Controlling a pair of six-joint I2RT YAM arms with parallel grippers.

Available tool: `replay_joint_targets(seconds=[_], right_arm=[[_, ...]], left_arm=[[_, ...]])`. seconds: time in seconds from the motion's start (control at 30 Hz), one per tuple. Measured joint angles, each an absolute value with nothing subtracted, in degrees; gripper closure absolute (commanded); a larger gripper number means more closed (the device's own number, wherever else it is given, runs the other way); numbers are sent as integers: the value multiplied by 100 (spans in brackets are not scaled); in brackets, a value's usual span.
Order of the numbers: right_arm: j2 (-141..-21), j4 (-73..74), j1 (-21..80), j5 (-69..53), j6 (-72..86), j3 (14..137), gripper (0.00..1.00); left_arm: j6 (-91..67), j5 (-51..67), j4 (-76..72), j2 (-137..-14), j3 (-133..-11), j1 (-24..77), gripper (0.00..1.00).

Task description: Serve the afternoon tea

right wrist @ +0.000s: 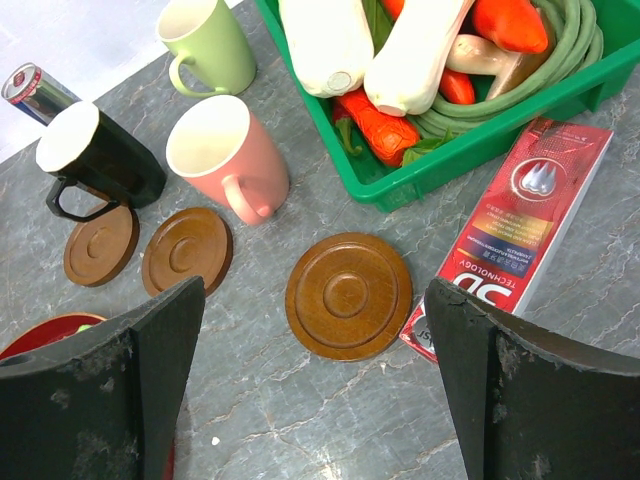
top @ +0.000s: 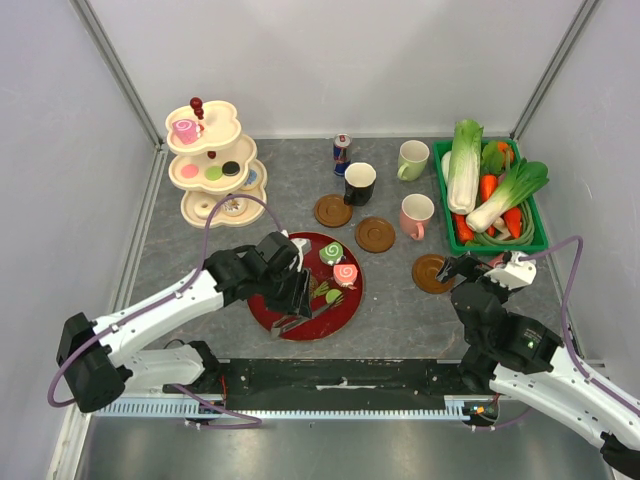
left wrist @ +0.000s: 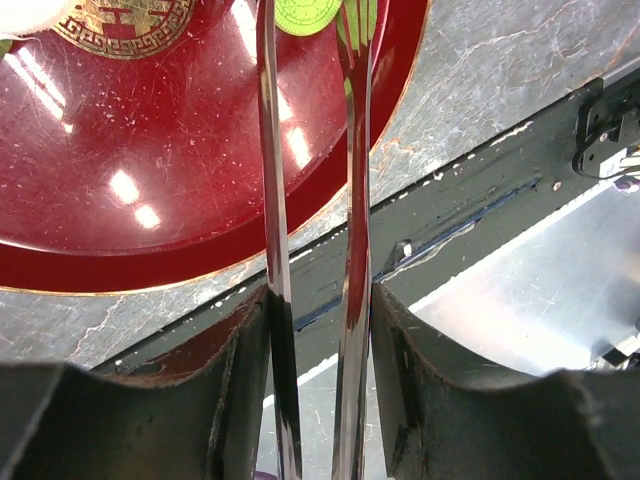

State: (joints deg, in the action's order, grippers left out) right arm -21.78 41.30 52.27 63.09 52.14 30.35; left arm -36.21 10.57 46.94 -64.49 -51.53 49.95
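Note:
My left gripper (top: pixel 290 290) is shut on metal tongs (left wrist: pixel 272 200) over the red plate (top: pixel 275 312). The tong blades reach toward a green macaron (left wrist: pixel 308 12), which lies between their tips. The plate also holds a green swirl roll (top: pixel 331 252) and a pink swirl roll (top: pixel 345 273). The black mug (top: pixel 359 182), pink mug (top: pixel 416 215) and pale green mug (top: pixel 412 160) stand on the table. My right gripper (right wrist: pixel 320 330) is open and empty above a wooden coaster (right wrist: pixel 348 295).
A three-tier stand (top: pixel 215 165) with pastries is at the back left. Two more coasters (top: pixel 333 210) (top: pixel 375 235) lie mid-table. A drink can (top: pixel 342 153) stands behind the black mug. A green crate (top: pixel 490 195) of vegetables and a red box (right wrist: pixel 525 225) are on the right.

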Motion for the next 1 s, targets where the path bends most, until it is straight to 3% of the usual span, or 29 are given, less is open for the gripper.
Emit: replay_joint_targets(seconds=[1.0], right_arm=[[-2143,4130,5227,6311,5256,3035,2]], left_arm=[[-4003,648,5083,-6440,-5968,4995,55]])
